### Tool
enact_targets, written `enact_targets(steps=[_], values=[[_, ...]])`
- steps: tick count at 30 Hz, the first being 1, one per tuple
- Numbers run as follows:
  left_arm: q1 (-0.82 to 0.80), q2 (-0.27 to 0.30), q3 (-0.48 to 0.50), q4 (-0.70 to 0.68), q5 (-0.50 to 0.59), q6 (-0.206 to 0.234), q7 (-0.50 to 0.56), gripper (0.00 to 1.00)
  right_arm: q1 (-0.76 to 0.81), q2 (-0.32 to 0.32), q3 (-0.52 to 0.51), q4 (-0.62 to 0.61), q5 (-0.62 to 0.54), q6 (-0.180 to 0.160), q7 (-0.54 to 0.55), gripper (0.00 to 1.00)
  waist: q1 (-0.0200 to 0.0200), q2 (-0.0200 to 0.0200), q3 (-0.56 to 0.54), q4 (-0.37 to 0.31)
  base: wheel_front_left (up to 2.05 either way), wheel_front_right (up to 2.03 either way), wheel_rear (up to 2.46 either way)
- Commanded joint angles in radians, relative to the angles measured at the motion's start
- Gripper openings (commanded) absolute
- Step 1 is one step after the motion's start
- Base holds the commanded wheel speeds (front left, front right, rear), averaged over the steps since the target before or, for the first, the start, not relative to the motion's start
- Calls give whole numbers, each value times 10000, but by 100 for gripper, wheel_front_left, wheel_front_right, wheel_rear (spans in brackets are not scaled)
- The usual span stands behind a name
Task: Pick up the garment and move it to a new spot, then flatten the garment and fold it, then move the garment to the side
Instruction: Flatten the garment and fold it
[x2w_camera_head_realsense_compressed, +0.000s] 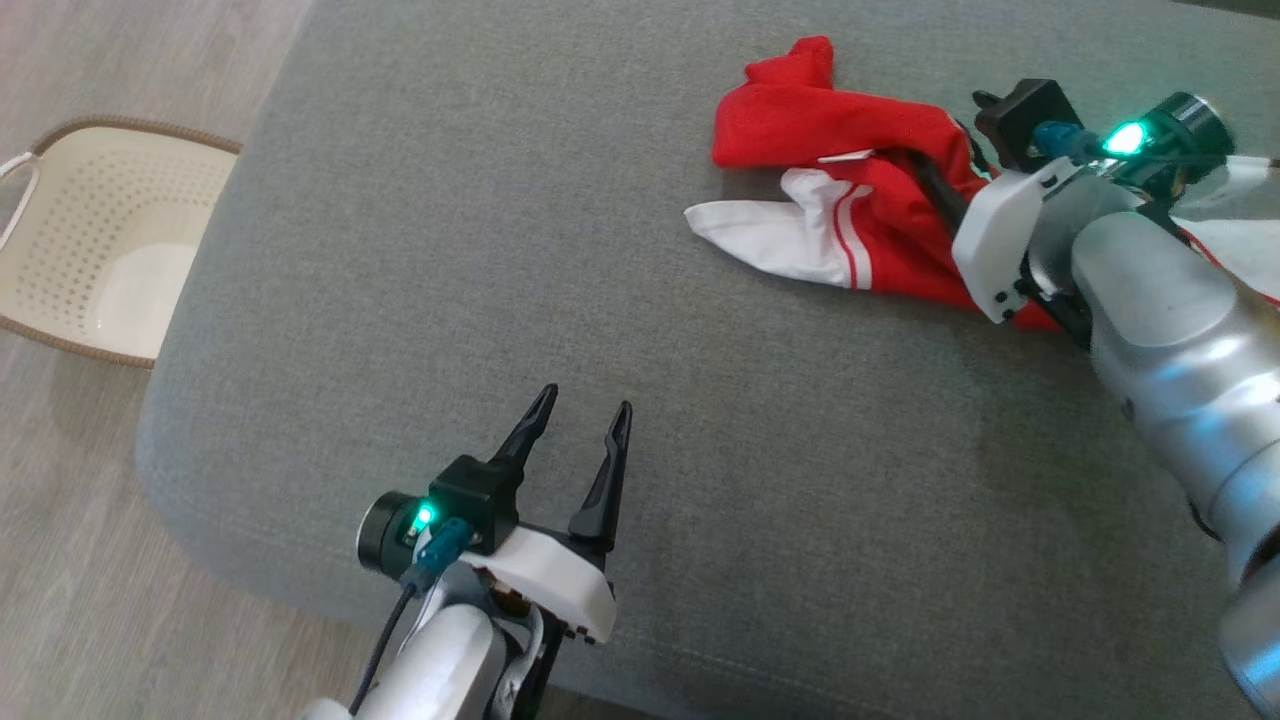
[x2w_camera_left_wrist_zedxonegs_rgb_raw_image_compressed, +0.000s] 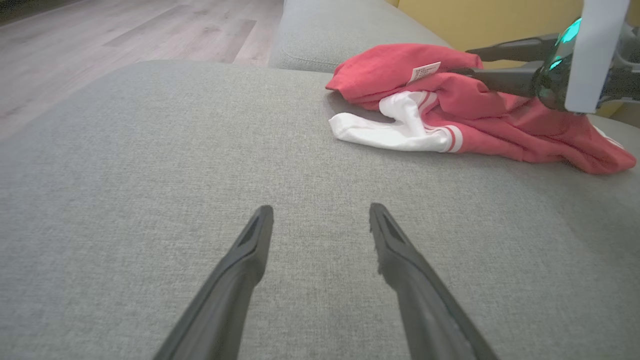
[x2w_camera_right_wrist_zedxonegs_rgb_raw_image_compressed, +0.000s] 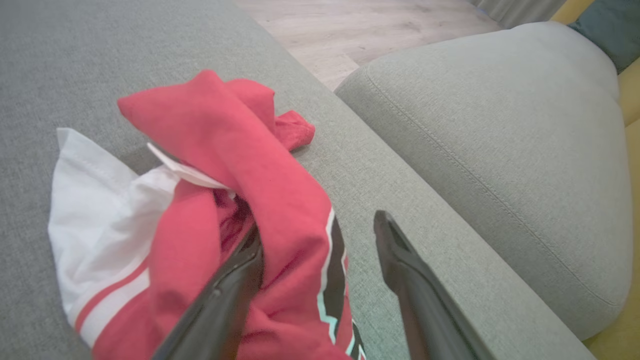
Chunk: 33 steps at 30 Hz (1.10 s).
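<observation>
- Crumpled red garment (x2w_camera_head_realsense_compressed: 800, 140) with a white striped sleeve lies far right on the woven grey sofa cushion (x2w_camera_head_realsense_compressed: 600, 250).
- Right hand (x2w_camera_right_wrist_zedxonegs_rgb_raw_image_compressed: 320, 227) is wide, one finger under the fabric.
- Left hand (x2w_camera_head_realsense_compressed: 587, 400) is wide above the cushion.
- Perforated cream basket (x2w_camera_head_realsense_compressed: 150, 127) stands on the floor.

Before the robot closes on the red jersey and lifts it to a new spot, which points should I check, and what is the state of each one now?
1. Right gripper open: ok, jaws stand apart.
2. Cloth between its jaws: ok, a red fold of the garment lies there; one fingertip is hidden in it.
3. Left gripper out of the way: ok, open above bare cushion, apart from the garment.
4. Free spot to move to: ok, wide bare cushion beside the heap.
5. Garment flat: not ok, crumpled.
6. Garment wholly on the cushion: cannot tell, the right arm hides part.
</observation>
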Motion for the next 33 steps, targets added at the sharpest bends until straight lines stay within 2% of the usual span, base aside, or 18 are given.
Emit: enact_targets(steps=[1,5,6,7,8,19,20,21,22,28,33], values=[[-280,24,342,-248,29,20,-55,100,-224,149,-98,-13,-69,35,-153,100,0,0,-24,-73,0,0,0],[-247,24,344,-183,1,4,-55,100,-495,143,-577,323,-177,35,-597,100,0,0,-122,-133,0,0,0],[-241,24,343,-168,-16,-6,-55,100,-477,171,-687,375,-169,35,-640,78,0,0,-147,-129,0,0,0],[-236,24,342,-155,-30,-17,-55,100,-453,179,-734,420,-205,35,-628,34,0,0,-176,-121,0,0,0],[-230,24,341,-147,-36,-26,-55,100,-444,176,-810,453,-221,35,-656,0,0,0,-197,-112,0,0,0],[-6,24,418,-48,-85,-104,-55,100,-501,412,-1754,569,-293,35,-1062,0,0,0,-444,-45,0,0,0],[19,24,417,-29,-84,-103,-55,100,-458,475,-1843,572,-284,35,-1083,42,0,0,-496,-50,0,0,0],[47,24,413,-19,-85,-99,-55,100,-375,569,-1874,573,-281,35,-1098,89,0,0,-543,-57,0,0,0],[74,24,406,-17,-84,-96,-55,100,-289,675,-1884,557,-274,35,-1111,100,0,0,-583,-65,0,0,0],[196,24,454,-5,-56,-102,-55,100,418,1158,-1329,-241,-190,35,-1115,100,0,0,-744,-173,0,0,0],[210,24,409,-36,-83,-110,-55,100,912,1188,-511,-949,73,35,-727,100,0,0,-715,-172,0,0,0]])
